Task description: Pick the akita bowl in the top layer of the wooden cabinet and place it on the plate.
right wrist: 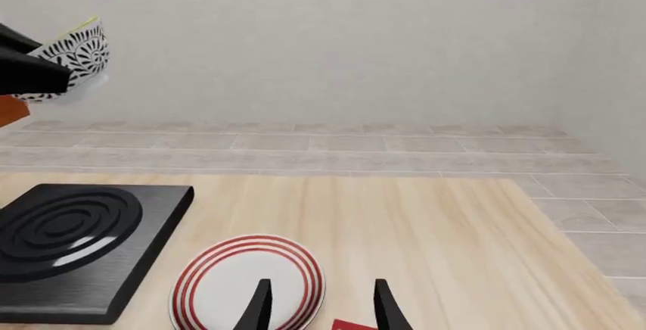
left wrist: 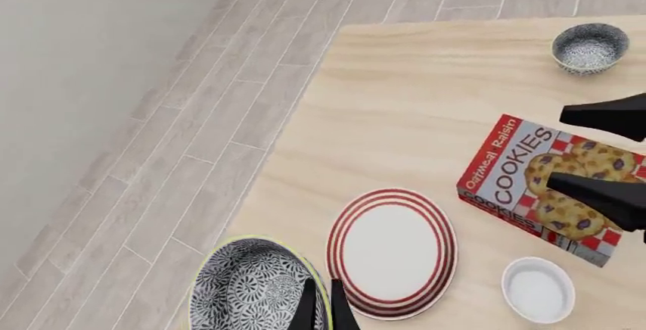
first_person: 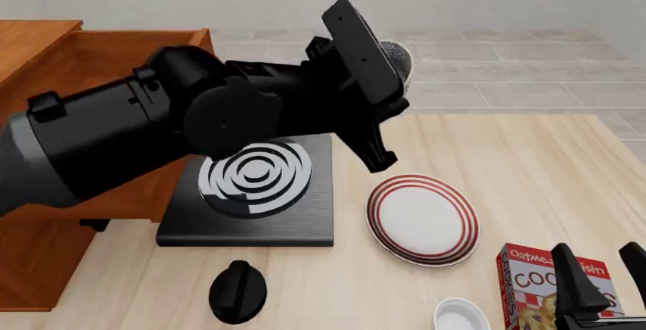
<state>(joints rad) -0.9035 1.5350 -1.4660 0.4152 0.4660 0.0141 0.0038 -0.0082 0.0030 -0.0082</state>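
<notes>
Akita bowl (left wrist: 250, 288) pinched by our left gripper (left wrist: 321, 306) | right gripper (right wrist: 321, 300) open | thin rim hold may slip before plate (first_person: 421, 219).

- plain off-white wall (right wrist: 333, 42), no markings
- grey plank-tile floor (left wrist: 202, 148)
- light wood-grain table (first_person: 525, 163)
- even, soft light, faint shadows

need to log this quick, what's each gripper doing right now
Left gripper: closed on the rim of the akita bowl, held in the air.
Right gripper: open, holding nothing.
</notes>
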